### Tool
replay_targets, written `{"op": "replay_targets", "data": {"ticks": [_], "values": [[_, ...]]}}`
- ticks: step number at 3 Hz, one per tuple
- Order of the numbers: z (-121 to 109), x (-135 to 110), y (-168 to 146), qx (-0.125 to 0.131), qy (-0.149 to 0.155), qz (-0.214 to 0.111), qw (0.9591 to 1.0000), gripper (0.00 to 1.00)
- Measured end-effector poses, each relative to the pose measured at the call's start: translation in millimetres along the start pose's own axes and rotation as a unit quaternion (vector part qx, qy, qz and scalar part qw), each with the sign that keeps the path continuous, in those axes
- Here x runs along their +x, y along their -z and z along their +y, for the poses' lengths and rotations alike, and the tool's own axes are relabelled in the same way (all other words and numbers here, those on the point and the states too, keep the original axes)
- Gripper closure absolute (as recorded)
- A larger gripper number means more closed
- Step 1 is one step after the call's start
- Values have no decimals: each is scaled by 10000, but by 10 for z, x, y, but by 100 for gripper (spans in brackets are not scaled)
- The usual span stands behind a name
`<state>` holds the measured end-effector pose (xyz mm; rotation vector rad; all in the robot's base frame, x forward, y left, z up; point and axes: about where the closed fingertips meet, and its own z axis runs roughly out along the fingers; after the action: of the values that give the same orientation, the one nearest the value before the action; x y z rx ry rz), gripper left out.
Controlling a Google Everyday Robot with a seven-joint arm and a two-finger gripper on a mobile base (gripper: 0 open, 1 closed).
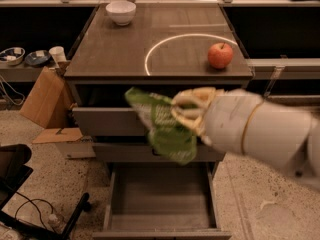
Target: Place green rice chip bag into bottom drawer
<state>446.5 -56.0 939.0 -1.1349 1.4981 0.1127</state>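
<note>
Holding the Green Bag Above the Bottom Drawer

The gripper (184, 115) is in front of the cabinet, reaching in from the right. Its yellowish fingers (195, 98) pinch the green bag (167, 136) at its right side. The bag hangs in the air in front of the two upper drawers (105, 121). Pale letters show on it, but they are too blurry to read. Below it, the bottom drawer (160, 199) is pulled out. On the cabinet top (125, 49) sit a red apple (220, 55) and a white bowl (121, 12), well apart. A white ring (148, 59) curves beside the apple.
</note>
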Motion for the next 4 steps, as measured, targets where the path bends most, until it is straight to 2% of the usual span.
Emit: {"op": "replay_targets", "data": {"ticks": [1,2,3,4], "values": [[932,338,126,-332,-1523,-390,9870,100],[1341,1109,312,169,-2566,-279,9660,100],[1453,1912,367,734,-3259,144,9424,100],[1335,2809,63,1163,-3472,780,9273,100]]}}
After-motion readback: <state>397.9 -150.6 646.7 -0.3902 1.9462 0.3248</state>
